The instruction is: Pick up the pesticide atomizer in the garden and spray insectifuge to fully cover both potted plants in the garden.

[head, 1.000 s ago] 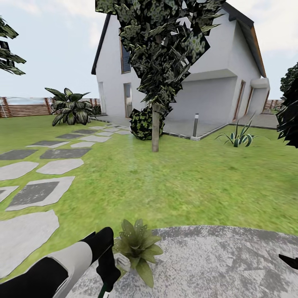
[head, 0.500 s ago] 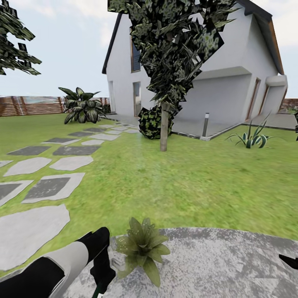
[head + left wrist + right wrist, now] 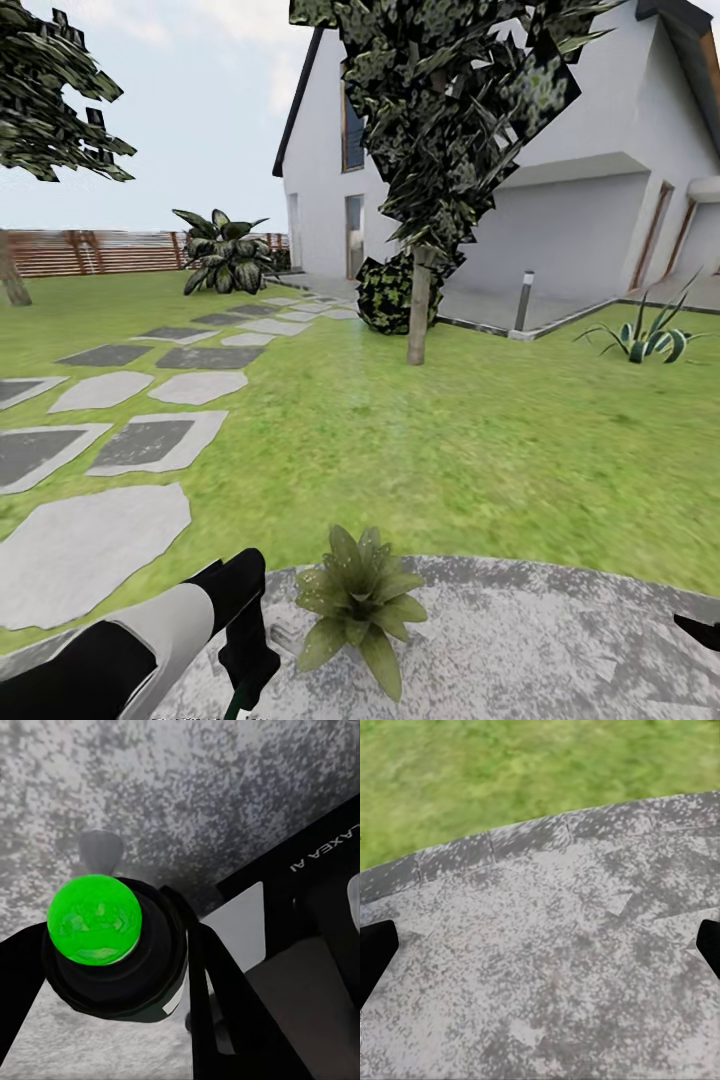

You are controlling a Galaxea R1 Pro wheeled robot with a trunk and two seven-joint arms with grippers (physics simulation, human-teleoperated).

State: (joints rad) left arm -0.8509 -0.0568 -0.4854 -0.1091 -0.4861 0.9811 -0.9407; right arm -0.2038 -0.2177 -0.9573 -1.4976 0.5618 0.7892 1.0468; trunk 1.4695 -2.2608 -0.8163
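We hold the bottle point(image 3: 112, 952) in our left fingers point(image 3: 250, 665), its long axis pointing down at the patio point(image 3: 560, 640). The plant point(image 3: 360, 600) sits at two o'clock, just beside them. Our right fingers point(image 3: 540, 945) spread wide.

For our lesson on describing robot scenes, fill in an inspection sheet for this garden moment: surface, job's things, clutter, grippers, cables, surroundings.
Surface: grey speckled round patio, bordered by green lawn.
Job's things: low olive-green leafy potted plant at the patio edge; dark atomizer with bright green round cap.
Clutter: nothing seen.
Grippers: left gripper shut on the atomizer; right gripper open over bare paving.
Cables: nothing seen.
Surroundings: white house, grey stepping stones, brown slatted fence.
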